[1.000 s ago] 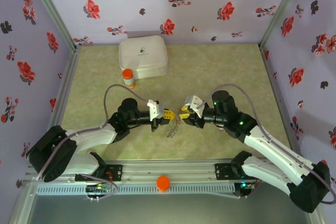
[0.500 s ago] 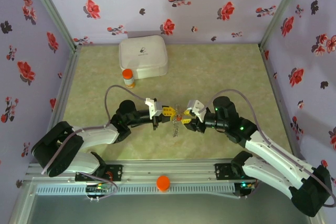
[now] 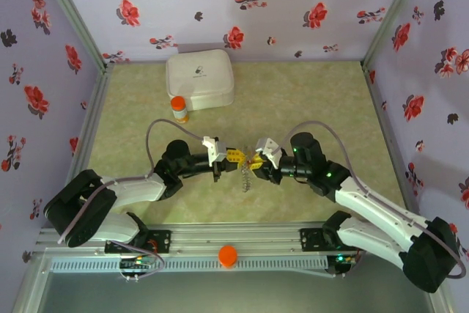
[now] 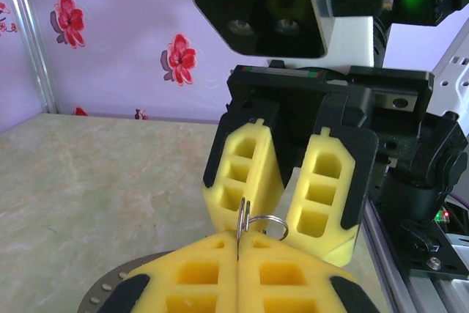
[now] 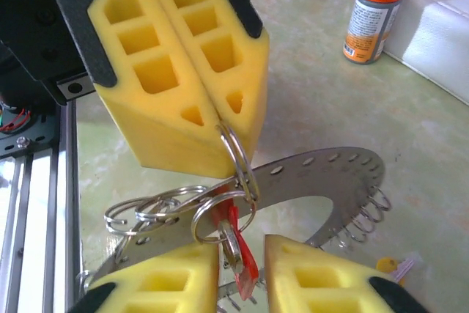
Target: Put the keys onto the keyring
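Right wrist view: my right gripper's [image 5: 242, 256] yellow foam fingers [image 5: 176, 284] stand a little apart, with the small key with a red oblong plastic tag [image 5: 248, 267] in the gap. Facing them, my left gripper [image 5: 222, 124] is pressed together, pinching a thin silver split ring [image 5: 236, 159]. Just behind is the flat dark grey metal keyring with small holes along its edge [image 5: 322, 170], above the pale green table [image 5: 425, 144].

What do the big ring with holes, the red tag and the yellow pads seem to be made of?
Ring: apparently metal, flat, dull grey sheen, punched holes. Tag: probably plastic, glossy red. Pads: likely foam, matte yellow, with moulded pockets.
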Robot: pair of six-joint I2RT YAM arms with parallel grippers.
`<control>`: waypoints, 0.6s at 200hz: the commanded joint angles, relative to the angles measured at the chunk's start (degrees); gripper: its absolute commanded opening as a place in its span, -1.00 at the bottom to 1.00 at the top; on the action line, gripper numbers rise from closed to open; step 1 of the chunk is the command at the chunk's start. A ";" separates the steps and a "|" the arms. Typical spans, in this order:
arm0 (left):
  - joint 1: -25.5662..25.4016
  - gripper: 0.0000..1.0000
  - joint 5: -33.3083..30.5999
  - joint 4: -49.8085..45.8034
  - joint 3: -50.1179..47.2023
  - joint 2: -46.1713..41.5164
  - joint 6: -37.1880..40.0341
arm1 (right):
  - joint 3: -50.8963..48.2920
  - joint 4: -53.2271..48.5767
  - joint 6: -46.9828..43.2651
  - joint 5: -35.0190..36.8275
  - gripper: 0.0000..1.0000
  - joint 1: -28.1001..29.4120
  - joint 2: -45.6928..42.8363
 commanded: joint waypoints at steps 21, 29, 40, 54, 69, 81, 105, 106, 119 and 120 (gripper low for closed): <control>0.53 -1.00 1.26 3.89 0.36 -1.04 -0.73 | 2.20 -1.46 -0.15 -1.71 -0.81 0.40 0.63; 0.61 -1.00 1.26 3.92 0.40 -0.90 -0.65 | 2.44 -1.72 -0.26 -1.78 -0.86 0.40 1.29; 0.78 -1.00 1.26 3.92 0.36 -0.85 -0.42 | 2.87 -2.22 -0.46 -1.79 -0.92 0.56 2.58; 0.85 -1.00 1.19 3.97 0.49 -0.87 -0.29 | 3.35 -2.39 -0.62 -2.10 -0.96 1.24 4.22; 0.98 -1.00 1.18 3.89 0.73 -0.85 -0.20 | 4.11 -2.98 -1.14 -2.56 -0.97 2.67 5.82; 0.96 -1.00 1.18 3.90 0.94 -0.76 -0.21 | 4.54 -3.33 -1.72 -2.11 -0.97 3.52 6.72; 1.08 -1.00 1.33 3.87 1.20 -0.43 -0.20 | 4.61 -4.39 -2.60 0.75 -0.87 3.61 6.22; 1.07 -1.00 1.39 3.83 1.20 -0.43 -0.20 | 4.63 -4.44 -2.63 0.90 -0.86 3.54 6.08; 1.21 -1.00 1.60 3.79 1.28 -0.27 -0.13 | 4.08 -4.93 -2.68 3.36 -0.63 3.33 4.35; 1.22 -1.00 1.61 3.79 1.28 -0.26 -0.17 | 4.01 -4.93 -2.71 3.53 -0.61 3.27 4.13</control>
